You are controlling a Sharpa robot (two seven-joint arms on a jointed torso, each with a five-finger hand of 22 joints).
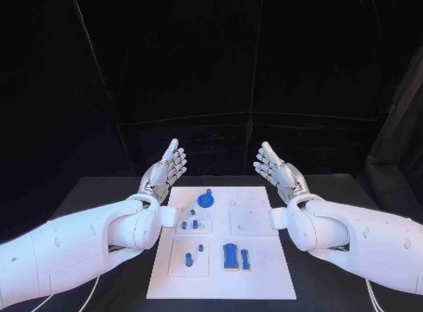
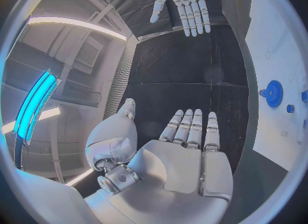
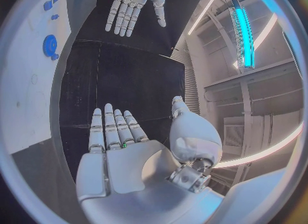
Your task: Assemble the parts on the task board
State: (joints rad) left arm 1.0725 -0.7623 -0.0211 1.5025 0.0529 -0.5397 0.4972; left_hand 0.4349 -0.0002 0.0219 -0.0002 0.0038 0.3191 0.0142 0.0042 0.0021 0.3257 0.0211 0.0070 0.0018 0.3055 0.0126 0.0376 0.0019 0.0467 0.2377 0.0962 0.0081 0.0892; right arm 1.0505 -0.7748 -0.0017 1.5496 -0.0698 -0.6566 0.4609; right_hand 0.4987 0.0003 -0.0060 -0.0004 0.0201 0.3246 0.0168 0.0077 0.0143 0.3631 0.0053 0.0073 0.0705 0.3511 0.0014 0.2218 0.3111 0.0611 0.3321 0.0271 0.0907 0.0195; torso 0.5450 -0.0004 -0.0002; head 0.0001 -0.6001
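While raised either side of the task board (image 1: 223,244), left hand (image 1: 164,170) and right hand (image 1: 278,170) empty. Fingers (image 1: 177,155) straight, slightly spread. Blue parts (image 1: 236,255) on board.

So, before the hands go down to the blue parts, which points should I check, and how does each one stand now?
1. Left hand holds nothing, fingers straight: ok.
2. Right hand holds nothing, fingers straight: ok.
3. Both hands are clear of the white board, one at each side of its far end: ok.
4. Blue gear is in sight on the board's far part: ok.
5. Two tall blue parts stand near the board's near edge, unobstructed: ok.
6. Whether the small parts are seated or loose: cannot tell.
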